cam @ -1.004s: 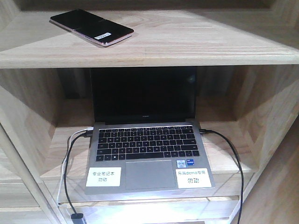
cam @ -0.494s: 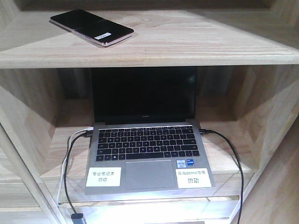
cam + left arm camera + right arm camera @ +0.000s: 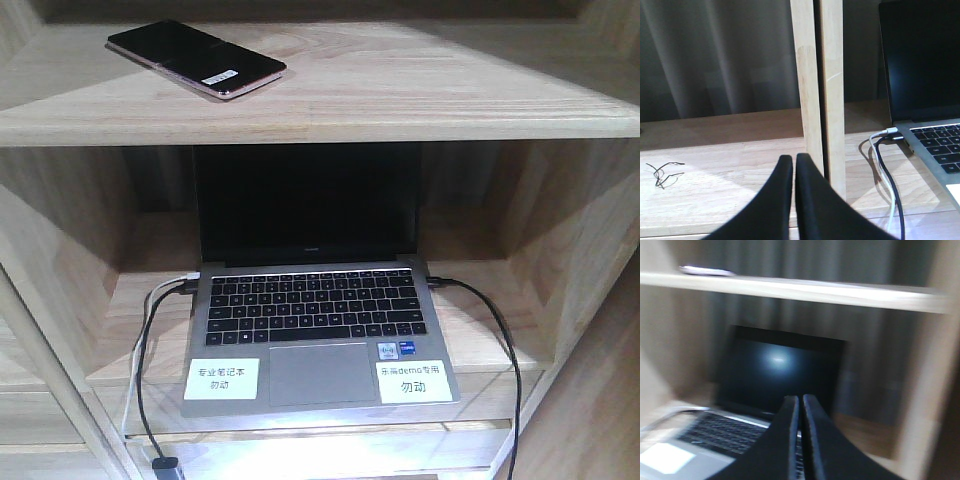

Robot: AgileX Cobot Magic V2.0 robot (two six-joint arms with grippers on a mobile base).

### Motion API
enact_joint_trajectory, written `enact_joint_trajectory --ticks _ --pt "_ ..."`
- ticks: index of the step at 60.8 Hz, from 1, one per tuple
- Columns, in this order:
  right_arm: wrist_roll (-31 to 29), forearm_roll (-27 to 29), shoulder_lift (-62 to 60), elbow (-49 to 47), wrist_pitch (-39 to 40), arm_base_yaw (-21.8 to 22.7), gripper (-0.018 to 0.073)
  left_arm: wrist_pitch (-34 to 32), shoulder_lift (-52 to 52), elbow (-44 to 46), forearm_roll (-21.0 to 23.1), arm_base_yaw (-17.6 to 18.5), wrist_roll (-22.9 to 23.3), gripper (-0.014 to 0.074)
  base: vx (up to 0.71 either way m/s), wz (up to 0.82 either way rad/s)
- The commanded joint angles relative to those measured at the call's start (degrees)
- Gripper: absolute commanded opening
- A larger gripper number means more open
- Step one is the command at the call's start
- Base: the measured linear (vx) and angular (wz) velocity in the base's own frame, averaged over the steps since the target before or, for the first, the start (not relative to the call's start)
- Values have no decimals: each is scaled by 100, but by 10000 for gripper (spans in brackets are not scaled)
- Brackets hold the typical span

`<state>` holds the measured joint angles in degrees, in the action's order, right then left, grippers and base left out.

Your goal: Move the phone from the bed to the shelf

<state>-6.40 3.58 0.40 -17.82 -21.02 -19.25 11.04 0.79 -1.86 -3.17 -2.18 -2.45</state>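
Note:
The black phone (image 3: 195, 58) with its rose-gold edge and white sticker lies flat on the upper board of the pale wooden shelf (image 3: 400, 90), at the left. In the blurred right wrist view the phone (image 3: 706, 271) shows as a thin sliver on that same board (image 3: 815, 290). My left gripper (image 3: 794, 162) is shut with nothing in it, held level in front of the shelf, pointing at an upright post (image 3: 819, 90). Also shut and empty, my right gripper (image 3: 801, 402) hangs in front of the laptop. The bed is out of view.
An open silver laptop (image 3: 315, 320) with a black screen stands on the lower board, with cables (image 3: 150, 350) at its left and a black cable (image 3: 500, 340) at its right. In the left wrist view the laptop (image 3: 925, 75) and its cables (image 3: 887, 170) lie right of the post.

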Motion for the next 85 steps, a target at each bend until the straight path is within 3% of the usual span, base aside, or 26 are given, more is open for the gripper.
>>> enact_joint_trajectory --ticks 1,8,18,38,47,56,85 --pt "96 -248 82 -140 398 221 -4 -403 55 146 26 2 22 1 0 0" --pt "52 -248 82 -128 149 816 -4 -403 55 146 26 2 22 1 0 0" --pt "47 -179 62 394 463 1482 -4 -403 55 146 26 2 22 1 0 0" --pt "47 -152 62 1499 1444 2207 -4 -403 55 146 26 2 22 1 0 0" --pt "103 -140 62 1995 2102 2257 -4 -403 55 146 26 2 22 1 0 0" --pt "80 -143 -188 1987 1773 2257 -4 -403 55 146 26 2 22 1 0 0" --pt "59 -155 -171 1987 1719 2257 -4 -405 61 146 26 2 22 1 0 0"
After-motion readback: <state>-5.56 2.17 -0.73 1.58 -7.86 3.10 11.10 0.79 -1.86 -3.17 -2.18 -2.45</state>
